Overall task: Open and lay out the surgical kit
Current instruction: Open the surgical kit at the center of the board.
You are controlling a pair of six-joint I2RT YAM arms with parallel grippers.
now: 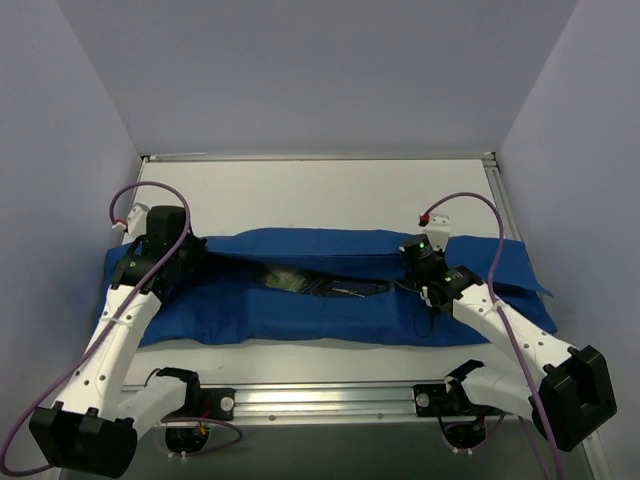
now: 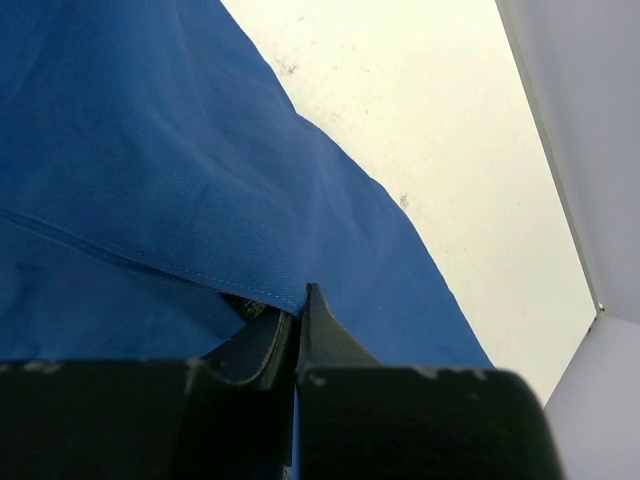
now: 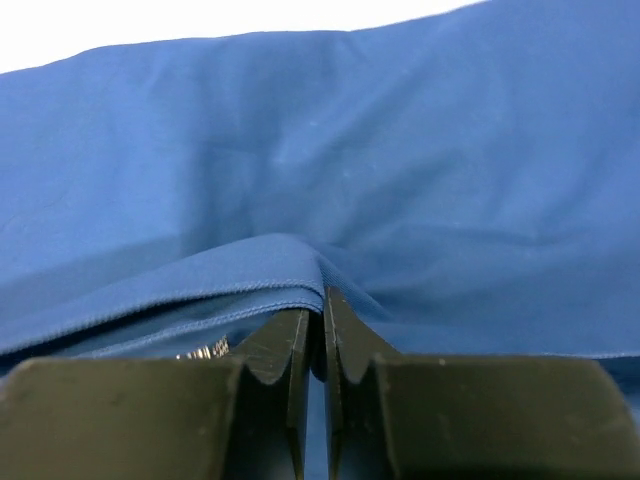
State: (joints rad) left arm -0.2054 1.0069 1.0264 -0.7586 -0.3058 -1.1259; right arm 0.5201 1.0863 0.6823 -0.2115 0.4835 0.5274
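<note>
On the blue drape (image 1: 300, 322), tight: left tool (image 2: 300, 303), right tool (image 3: 318, 303).

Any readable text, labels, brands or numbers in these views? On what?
None readable in any view.
The wrap, table, left arm and right arm show no words, labels or numbers.
Only mark: a green light on the right arm, no text.

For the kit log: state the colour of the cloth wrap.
Solid blue, no pattern; the cloth wrap shows best in the top external view.
</note>
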